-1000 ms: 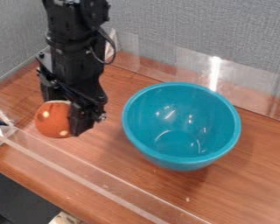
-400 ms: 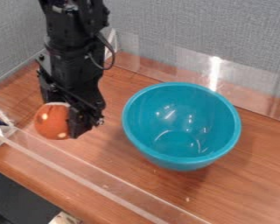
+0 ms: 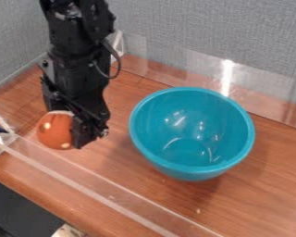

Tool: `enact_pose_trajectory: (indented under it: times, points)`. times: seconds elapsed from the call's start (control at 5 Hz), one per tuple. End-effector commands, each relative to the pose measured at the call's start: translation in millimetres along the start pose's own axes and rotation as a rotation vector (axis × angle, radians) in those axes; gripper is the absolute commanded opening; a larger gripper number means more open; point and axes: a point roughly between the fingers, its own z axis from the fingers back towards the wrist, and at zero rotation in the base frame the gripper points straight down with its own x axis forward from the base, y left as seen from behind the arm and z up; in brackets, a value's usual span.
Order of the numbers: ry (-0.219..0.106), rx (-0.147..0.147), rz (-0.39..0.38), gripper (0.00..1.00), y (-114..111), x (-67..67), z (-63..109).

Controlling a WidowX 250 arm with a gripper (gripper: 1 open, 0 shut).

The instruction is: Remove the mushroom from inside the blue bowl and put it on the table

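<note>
The black gripper [image 3: 64,127] points straight down at the left of the worktop [image 3: 274,171], its fingers [image 3: 84,130] pinching the mushroom [image 3: 55,129]. Only the orange-brown cap shows; the stem is hidden behind the fingers, and whether the mushroom touches the wood is unclear. The blue bowl [image 3: 191,132] stands just to the right, apart.

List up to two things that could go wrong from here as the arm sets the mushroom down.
1. The round orange-brown toy mushroom sits between the black gripper fingers low over the reddish wood table; released, it may roll.
2. The clear acrylic front wall is near; a sideways retreat could clip it.
</note>
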Motion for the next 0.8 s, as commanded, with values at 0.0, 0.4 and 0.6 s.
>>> enact_pose_trajectory:
  times: [0.0, 0.4, 0.6]
  points:
    - [-0.035, 0.021, -0.008, 0.0, 5.7, 0.2, 4.0]
    - [-0.048, 0.017, 0.03, 1.0, 25.2, -2.8, -1.9]
    - [-0.052, 0.0, 0.008, 1.0, 15.9, 5.3, -10.1]
